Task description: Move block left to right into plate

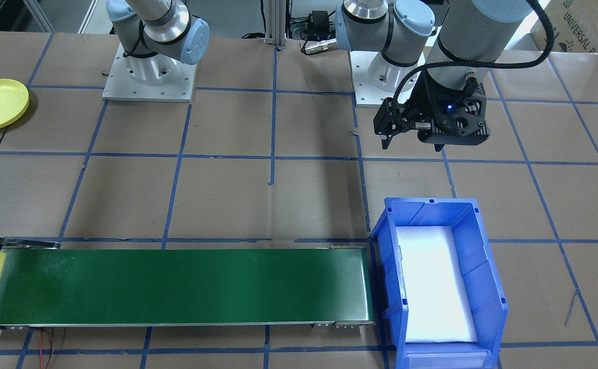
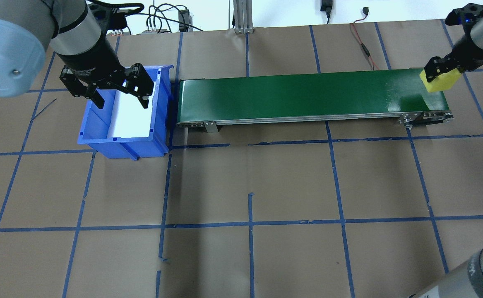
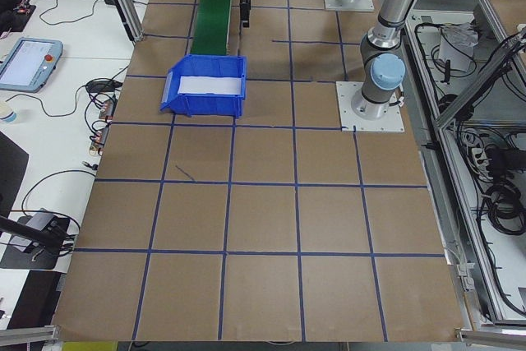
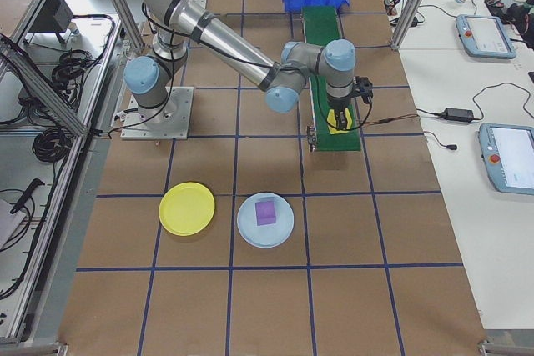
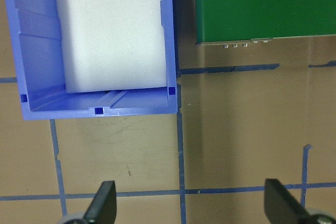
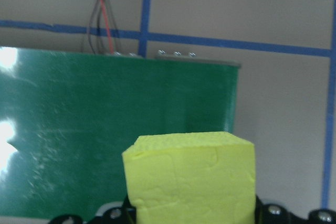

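Currently my right pincer (image 2: 440,73) is closed on the yellow foam block (image 2: 438,80), which sits between its 2 fingers at the far end of the green conveyor belt (image 2: 307,95). In my right wrist view the block (image 6: 191,177) fills the lower middle of the frame, with the belt surface (image 6: 105,129) beyond it and brown table paper past the belt's end. Whether the block is resting on the belt or lifted just clear of it, I cannot tell.

My left pincer (image 2: 119,93) hangs with its 2 fingers spread wide and nothing between them. It is above bare table just beside the blue bin (image 2: 96,136), which has a white foam liner (image 2: 131,118) on its floor. In the left wrist view the fingertips (image 5: 105,203) stand well apart over bare table, with the bin (image 5: 100,109) ahead of them and the near end of the belt (image 5: 262,9) ahead and to one side. The bin sits just beside that end of the belt.

From the right side camera, 2 plates lie on the table well apart from my right pincer: a yellow plate (image 4: 187,208) and a light blue plate (image 4: 250,227) just beside it. A purple block (image 4: 265,212) rests in the light blue plate.
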`<move>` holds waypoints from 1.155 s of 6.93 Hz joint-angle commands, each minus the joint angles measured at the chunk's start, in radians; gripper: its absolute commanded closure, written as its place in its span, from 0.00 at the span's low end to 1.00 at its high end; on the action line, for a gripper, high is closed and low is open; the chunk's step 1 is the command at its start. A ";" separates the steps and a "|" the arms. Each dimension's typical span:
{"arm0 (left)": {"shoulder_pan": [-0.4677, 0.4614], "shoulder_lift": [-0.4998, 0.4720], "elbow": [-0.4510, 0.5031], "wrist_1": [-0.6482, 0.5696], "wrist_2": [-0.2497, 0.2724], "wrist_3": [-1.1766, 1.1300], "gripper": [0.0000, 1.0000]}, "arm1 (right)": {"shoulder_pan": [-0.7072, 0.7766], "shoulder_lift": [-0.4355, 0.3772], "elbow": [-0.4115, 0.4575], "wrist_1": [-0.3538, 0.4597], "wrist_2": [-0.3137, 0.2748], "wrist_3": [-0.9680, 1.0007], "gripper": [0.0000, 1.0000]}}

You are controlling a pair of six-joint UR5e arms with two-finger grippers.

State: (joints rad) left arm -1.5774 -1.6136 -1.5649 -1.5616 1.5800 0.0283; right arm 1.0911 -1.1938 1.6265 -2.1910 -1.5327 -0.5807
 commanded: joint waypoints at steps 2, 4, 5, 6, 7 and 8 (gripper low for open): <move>0.002 0.000 0.000 0.000 0.001 0.005 0.00 | -0.294 -0.155 0.157 0.062 -0.066 -0.274 0.83; 0.002 0.000 0.000 0.000 0.002 0.005 0.00 | -0.533 -0.220 0.312 0.054 -0.067 -0.446 0.84; 0.002 -0.002 0.000 0.002 0.002 0.004 0.00 | -0.654 -0.257 0.370 0.057 -0.069 -0.502 0.84; 0.002 0.000 0.000 0.000 0.002 0.005 0.00 | -0.724 -0.282 0.433 0.051 -0.066 -0.539 0.84; 0.002 -0.002 -0.001 0.002 0.002 0.004 0.00 | -0.761 -0.296 0.453 0.066 -0.067 -0.545 0.84; 0.002 0.000 0.000 0.000 0.003 0.007 0.00 | -0.816 -0.297 0.476 0.066 -0.066 -0.554 0.84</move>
State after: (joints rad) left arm -1.5755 -1.6144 -1.5652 -1.5607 1.5819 0.0333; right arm 0.3417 -1.4812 2.0693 -2.1288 -1.5994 -1.1191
